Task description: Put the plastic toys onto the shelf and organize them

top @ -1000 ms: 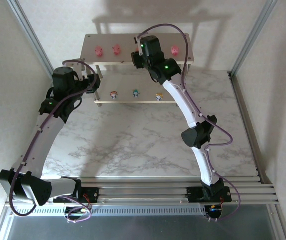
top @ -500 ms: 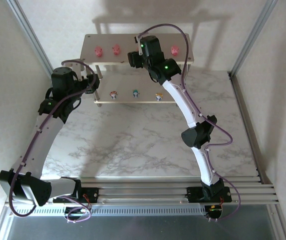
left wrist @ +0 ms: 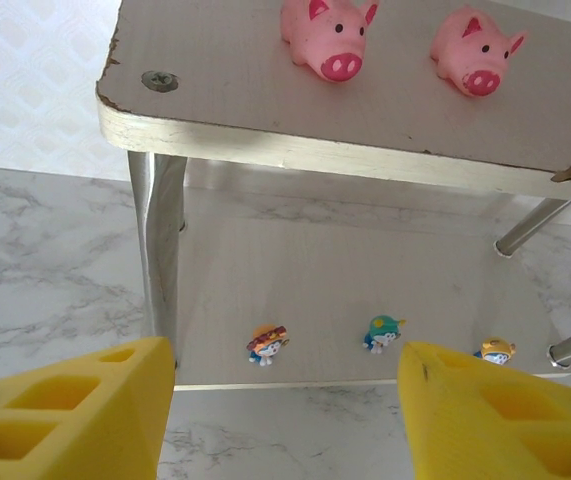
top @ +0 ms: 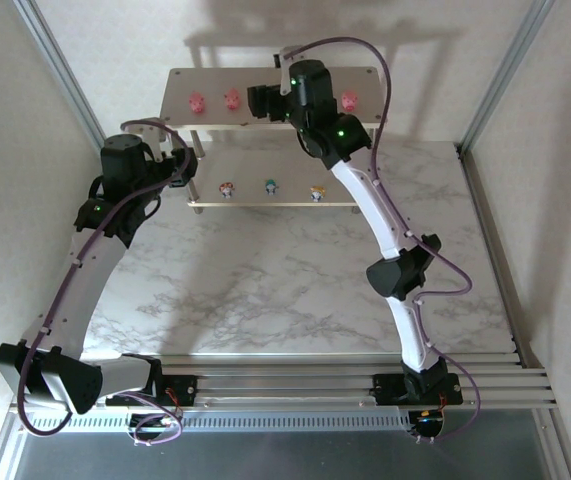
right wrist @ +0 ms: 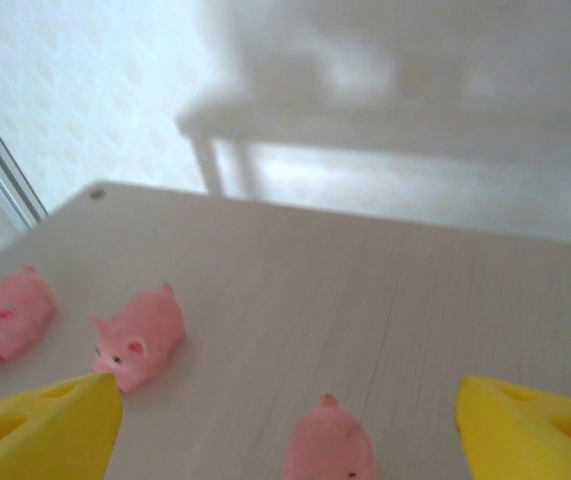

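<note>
Risks, biggest first: shelf (top: 177, 85) stands on thin legs, so a knock could shift it & topple every toy. R gripper (right wrist: 287, 395) hangs over shelf's top board (right wrist: 385, 290), fingers released wide, pig (right wrist: 330, 445) loose btwn them, untouched. A sloppy lift-off could clip it & roll it off. L gripper (left wrist: 285, 350) sits at shelf's front-left corner, fingers apart, holding nothing; it could snag the leg (left wrist: 160, 230).

Looks: shelf is matte beige-grey, 2 tiers, edge chipped. Other pigs (right wrist: 140, 335) pink, rounded, on top board. Figurines (left wrist: 383, 333) tiny, pale, coloured caps, in a row on shelf's lower board (left wrist: 315, 270).
</note>
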{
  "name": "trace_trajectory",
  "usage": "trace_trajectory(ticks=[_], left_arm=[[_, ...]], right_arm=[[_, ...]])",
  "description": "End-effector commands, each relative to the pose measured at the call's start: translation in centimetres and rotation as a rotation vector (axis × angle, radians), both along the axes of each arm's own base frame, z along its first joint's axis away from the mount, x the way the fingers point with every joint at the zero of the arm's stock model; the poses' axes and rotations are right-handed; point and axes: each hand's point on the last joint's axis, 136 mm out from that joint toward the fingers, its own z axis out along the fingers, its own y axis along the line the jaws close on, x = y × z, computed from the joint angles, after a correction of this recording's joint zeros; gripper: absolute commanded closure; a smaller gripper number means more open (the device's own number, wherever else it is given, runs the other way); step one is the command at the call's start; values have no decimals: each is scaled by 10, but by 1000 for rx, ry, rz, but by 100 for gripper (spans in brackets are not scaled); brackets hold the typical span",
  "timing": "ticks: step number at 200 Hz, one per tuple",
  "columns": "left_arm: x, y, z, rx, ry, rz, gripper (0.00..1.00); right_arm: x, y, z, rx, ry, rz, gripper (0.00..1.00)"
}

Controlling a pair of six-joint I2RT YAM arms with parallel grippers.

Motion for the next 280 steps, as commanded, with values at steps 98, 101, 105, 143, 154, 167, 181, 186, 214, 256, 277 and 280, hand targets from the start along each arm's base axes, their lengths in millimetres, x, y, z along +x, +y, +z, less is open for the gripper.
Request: trace_trajectory(ticks=[98, 101, 105, 143, 154, 167, 181, 186, 214, 256, 277, 280], left_arm=[[-5, -1, 13, -21, -29, -15, 41], [-5, -1, 13, -22, -30, -16, 41], [-6, -1, 14, -23, -30, -17, 41], [-6, -1, 13, -26, -24, -16, 41], [-6, -1, 12, -23, -23, -13, 41], [-6, 0, 12, -19, -24, -12, 41], [-5, 0, 11, -18, -21, -10, 41], [-5, 0, 12, -17, -23, -10, 41], [-3, 0, 9, -17, -17, -12, 41], [-2, 0, 5, -13, -9, -11, 41], [-2, 0, 4, -11, -8, -9, 41], [-2, 1, 4, -11, -8, -8, 41]], right_arm=[[-59, -29, 26, -4, 61, 80, 82], [-58, -28, 23, -8, 70, 82, 82], [-57, -26, 19, -12, 81, 84, 83], [-46, -17, -6, -43, 148, 82, 86], [-44, -15, -10, -46, 155, 79, 86], [-41, -15, -14, -49, 161, 75, 86], [-40, -14, -18, -51, 172, 73, 86], [-40, -14, -19, -51, 176, 71, 86], [-38, -13, -28, -58, 199, 69, 86], [-34, -14, -36, -74, 210, 47, 86], [-31, -16, -38, -84, 212, 29, 86], [-31, -16, -38, -84, 213, 30, 86]])
